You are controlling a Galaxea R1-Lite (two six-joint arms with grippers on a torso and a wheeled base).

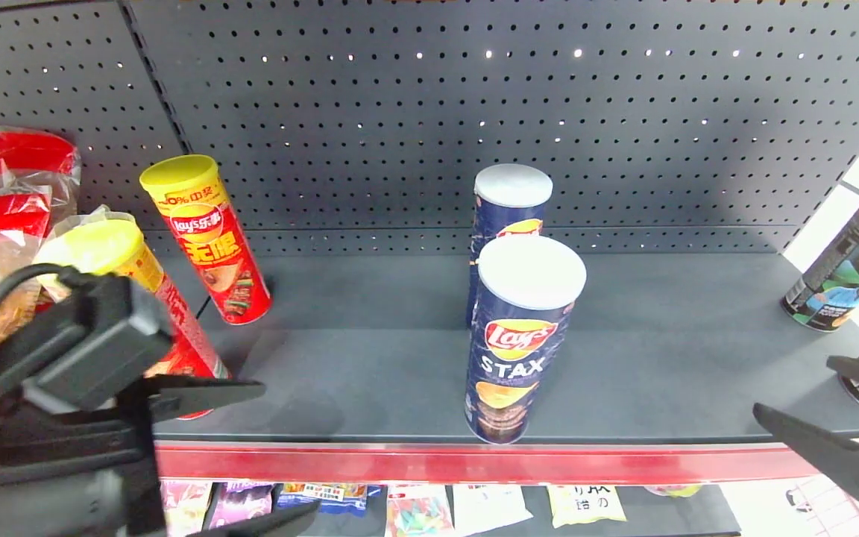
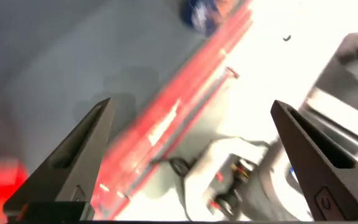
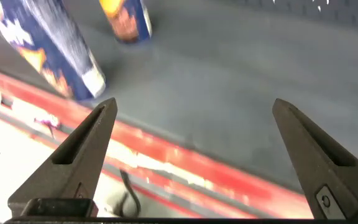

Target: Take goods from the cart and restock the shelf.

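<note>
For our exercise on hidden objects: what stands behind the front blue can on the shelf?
A second blue can, upright with a pale lid. The front blue can covers most of its lower half. Whether they touch is hidden.

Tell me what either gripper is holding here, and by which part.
Nothing is held: the left gripper and the right gripper both stand open and empty.

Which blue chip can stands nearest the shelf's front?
The dark blue, white-lidded cylindrical can beside the red front rail; its twin stands behind it, nearer the pegboard.

Head camera overlooks the shelf (image 1: pixel 370 358); both wrist cameras closely face its red edge (image 1: pixel 474 462).
</note>
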